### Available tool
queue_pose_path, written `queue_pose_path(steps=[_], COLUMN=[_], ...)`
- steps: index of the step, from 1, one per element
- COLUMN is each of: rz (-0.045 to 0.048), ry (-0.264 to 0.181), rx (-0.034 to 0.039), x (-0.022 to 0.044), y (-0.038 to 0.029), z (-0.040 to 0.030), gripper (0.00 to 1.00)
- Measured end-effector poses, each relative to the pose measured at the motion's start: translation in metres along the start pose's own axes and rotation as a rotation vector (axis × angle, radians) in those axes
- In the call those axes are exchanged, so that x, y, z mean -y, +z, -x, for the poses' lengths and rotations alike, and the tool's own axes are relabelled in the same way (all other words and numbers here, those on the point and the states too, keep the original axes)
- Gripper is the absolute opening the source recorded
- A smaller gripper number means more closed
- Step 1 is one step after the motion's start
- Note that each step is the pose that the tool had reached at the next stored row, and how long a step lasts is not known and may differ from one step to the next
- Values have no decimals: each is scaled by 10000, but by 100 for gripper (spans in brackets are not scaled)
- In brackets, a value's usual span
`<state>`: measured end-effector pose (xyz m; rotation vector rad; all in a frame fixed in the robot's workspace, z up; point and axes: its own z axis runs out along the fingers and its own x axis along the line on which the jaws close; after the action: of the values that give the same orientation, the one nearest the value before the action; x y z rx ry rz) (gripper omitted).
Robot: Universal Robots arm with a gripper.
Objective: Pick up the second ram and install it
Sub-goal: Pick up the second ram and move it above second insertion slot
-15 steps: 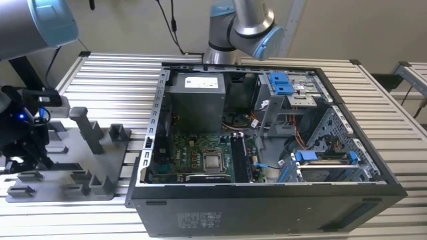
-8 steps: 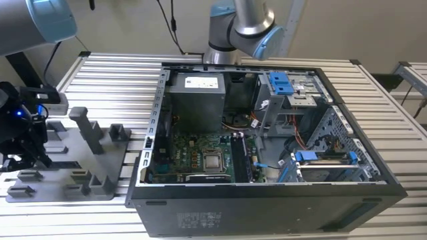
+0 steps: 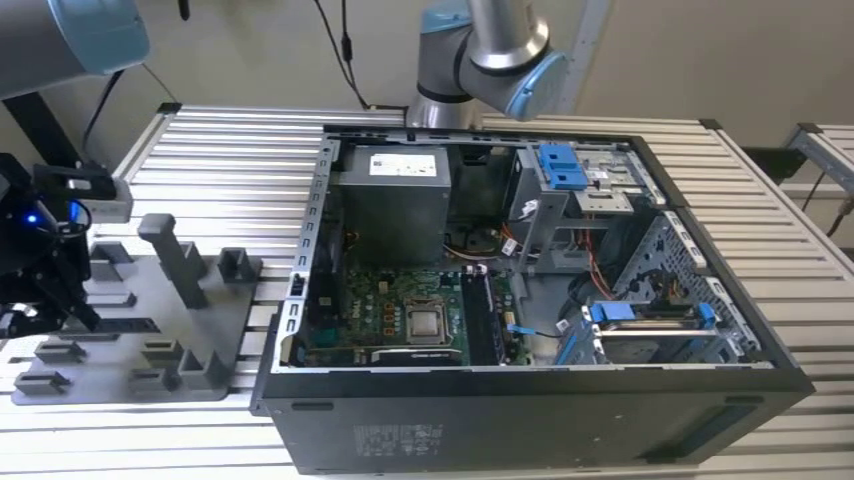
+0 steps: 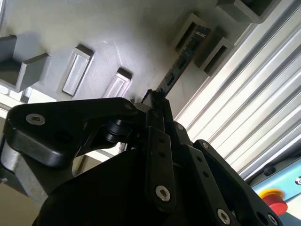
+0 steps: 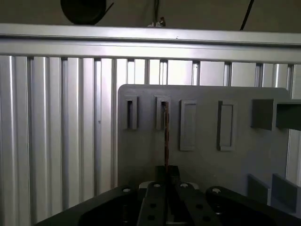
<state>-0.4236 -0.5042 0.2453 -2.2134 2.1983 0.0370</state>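
The second ram (image 4: 184, 57) is a thin dark blue stick held on edge above the grey tray (image 4: 117, 33). Its far end shows between two grey slot blocks in the second wrist view. In the first wrist view the second ram (image 5: 166, 134) shows edge-on as a thin line running up from the fingers. My gripper (image 4: 155, 98) is shut on the stick's near end, one black finger on each side. In the first wrist view my gripper (image 5: 167, 173) is low over the tray (image 5: 207, 165). In the exterior view my gripper (image 3: 47, 300) hangs over the tray (image 3: 134, 345) at that view's left.
The open computer case (image 3: 534, 430) lies at the exterior view's right, with the motherboard (image 3: 400, 310) and its memory slots (image 3: 483, 315) showing inside. Upright grey blocks (image 3: 167, 255) stand on the tray. Ribbed aluminium table (image 5: 56, 122) surrounds it. A red button (image 4: 276, 201) sits past the table edge.
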Motion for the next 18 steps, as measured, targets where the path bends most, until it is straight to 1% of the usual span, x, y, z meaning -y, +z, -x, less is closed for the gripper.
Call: queue_pose_path(steps=[9,13,18], rz=[-1,-1,0], ry=[0,0,0], rx=[9,54,90], x=[0,0,0], y=[-67,-123,-219], z=[2,4,7], gripper=[14,14,14])
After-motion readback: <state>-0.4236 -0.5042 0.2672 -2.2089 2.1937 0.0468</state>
